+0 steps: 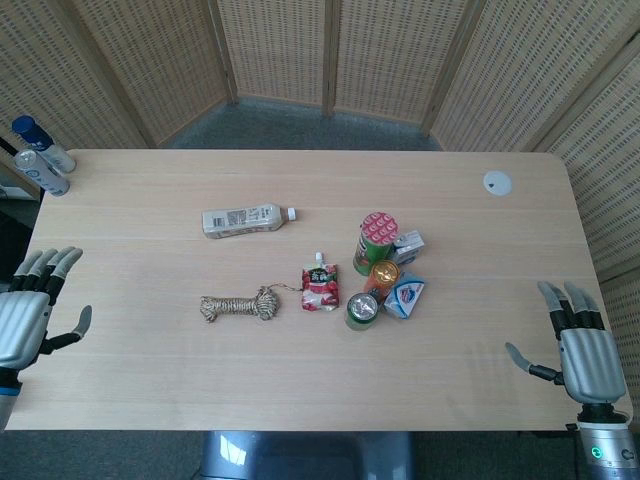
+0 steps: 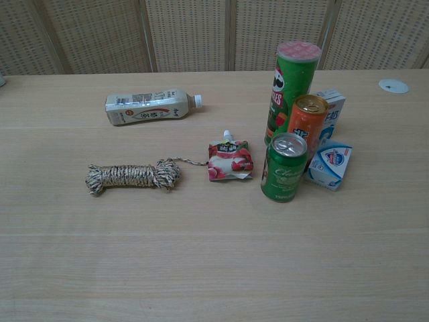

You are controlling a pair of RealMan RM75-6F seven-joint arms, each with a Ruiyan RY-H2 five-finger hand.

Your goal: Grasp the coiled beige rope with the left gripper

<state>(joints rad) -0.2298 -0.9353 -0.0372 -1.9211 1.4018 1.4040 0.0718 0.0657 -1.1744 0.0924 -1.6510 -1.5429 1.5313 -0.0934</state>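
The coiled beige rope (image 1: 240,304) (image 2: 133,176) lies flat on the wooden table (image 1: 150,200), left of centre, with a loose end trailing right toward a red pouch. My left hand (image 1: 30,305) hovers at the table's left edge, well to the left of the rope, fingers spread and holding nothing. At the right edge my right hand (image 1: 575,340) also has its fingers apart and is empty. Neither hand shows in the chest view.
A white bottle (image 1: 246,219) lies on its side behind the rope. To the right are a red pouch (image 1: 320,288), a green tube (image 1: 375,240), an orange can (image 1: 382,277), a green can (image 1: 361,310) and small cartons (image 1: 405,296). Two bottles (image 1: 40,158) stand at the far left corner.
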